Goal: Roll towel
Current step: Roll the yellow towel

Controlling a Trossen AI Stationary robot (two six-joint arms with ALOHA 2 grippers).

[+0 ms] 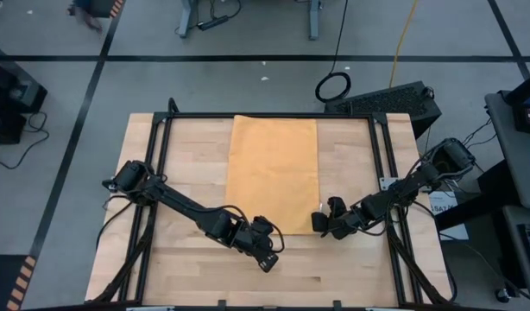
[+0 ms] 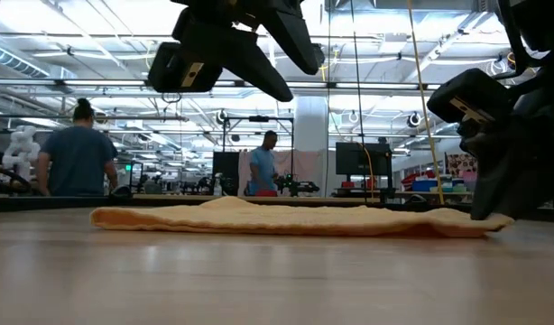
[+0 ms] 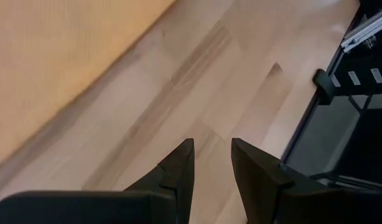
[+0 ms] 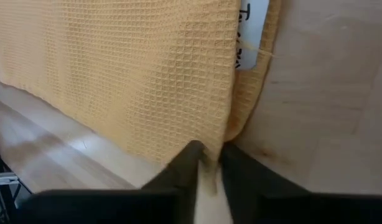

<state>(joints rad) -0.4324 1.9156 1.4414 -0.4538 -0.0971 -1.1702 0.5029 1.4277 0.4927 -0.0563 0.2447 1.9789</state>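
The mustard-yellow towel (image 1: 272, 173) lies flat on the wooden table as a long strip running from the far edge to the middle. It also shows in the low view (image 2: 286, 217) and in the right wrist view (image 4: 129, 68), where a white label (image 4: 250, 31) sits by its right edge. My right gripper (image 1: 319, 223) is at the towel's near right corner, its fingers closed on it (image 4: 209, 155). My left gripper (image 1: 269, 259) is open and empty (image 3: 213, 155), held above bare wood just near of the middle of the towel's near edge. My right gripper pinches the towel's near right corner (image 4: 223, 138) between its two fingers, where the folded edge shows more than one layer. The fingers slant down from the table's right side. The corner stays low at the table (image 2: 484, 221) and the rest of the towel lies flat and slack.
Black frame rails run along the table's left and right sides (image 1: 381, 173), and one along the near edge shows in the left wrist view (image 3: 340, 112). Bare wood (image 1: 248, 285) lies between the towel and the table's near edge. People (image 2: 78, 158) stand in the room beyond the far edge.
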